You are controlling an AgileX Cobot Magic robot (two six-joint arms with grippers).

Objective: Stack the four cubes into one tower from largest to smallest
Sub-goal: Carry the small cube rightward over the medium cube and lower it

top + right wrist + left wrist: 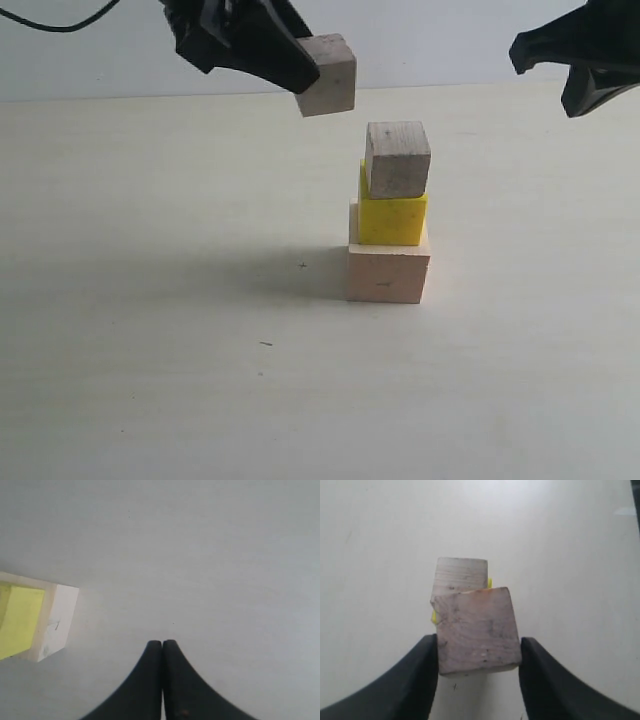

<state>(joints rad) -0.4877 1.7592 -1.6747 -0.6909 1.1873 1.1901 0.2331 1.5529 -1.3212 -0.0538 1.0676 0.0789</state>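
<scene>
A tower of three cubes stands on the table: a large pale pinkish cube [388,272] at the bottom, a yellow cube [392,219] on it, and a tan wooden cube [398,159] on top, a little askew. My left gripper [305,75] is shut on the smallest tan cube [329,74], holding it in the air up and to the left of the tower. In the left wrist view this held cube [477,630] sits between the black fingers [420,675], with the tower's top cube [460,574] beyond it. My right gripper [162,644] is shut and empty, raised at the right.
The pale table [150,300] stretches all round the tower with a light wall behind. A black cable [60,22] hangs at the top left. In the right wrist view the pale base cube [55,625] and the yellow cube [17,620] show at the edge.
</scene>
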